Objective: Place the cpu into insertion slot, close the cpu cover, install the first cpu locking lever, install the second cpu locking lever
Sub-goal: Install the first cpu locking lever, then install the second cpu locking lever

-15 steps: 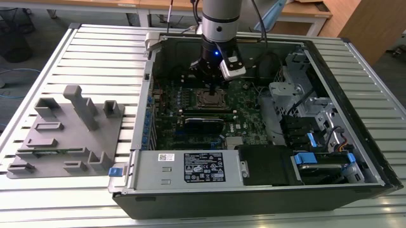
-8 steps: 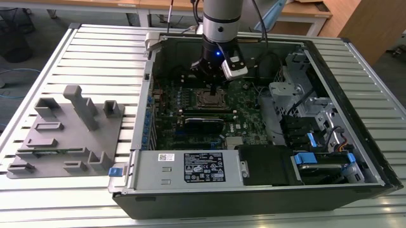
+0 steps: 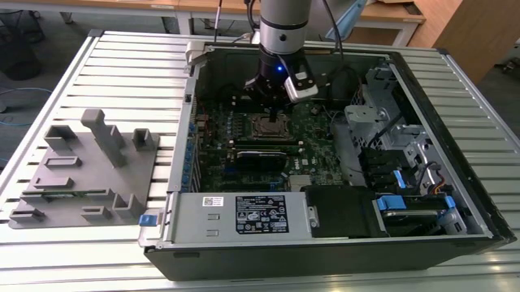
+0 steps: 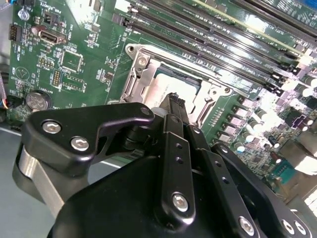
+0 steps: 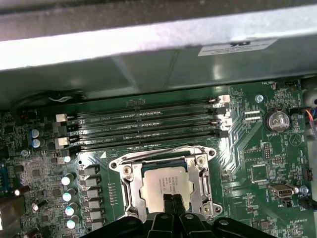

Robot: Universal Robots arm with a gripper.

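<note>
Table: a slatted, pale metal table (image 3: 122,67) carries an open computer case (image 3: 455,237) lying on its side.
Room: wooden desks (image 3: 390,18) stand behind the table; a dark bin (image 3: 16,48) sits on the floor at the exterior view's left.
Fixture: a grey moulded holder (image 3: 89,170) with upright posts lies on the table, beside the case toward the exterior view's left.
Board: a green motherboard (image 5: 257,148) fills the case floor, with long black memory slots (image 5: 143,126) running next to the socket.
Cpu: the cpu (image 5: 166,186), silver-topped, lies flat in the insertion slot (image 5: 130,193); it also shows in the second wrist view (image 4: 171,89).
Cpu cover: the cpu cover (image 5: 158,154) frames the chip with its silvery rim, seemingly lying down around it.
End effector: the end effector (image 5: 173,201) hangs just over the chip's near edge, fingertips (image 4: 173,101) pressed together, clenched with nothing between them.
Arm: it comes down into the case from above (image 3: 281,36).
</note>
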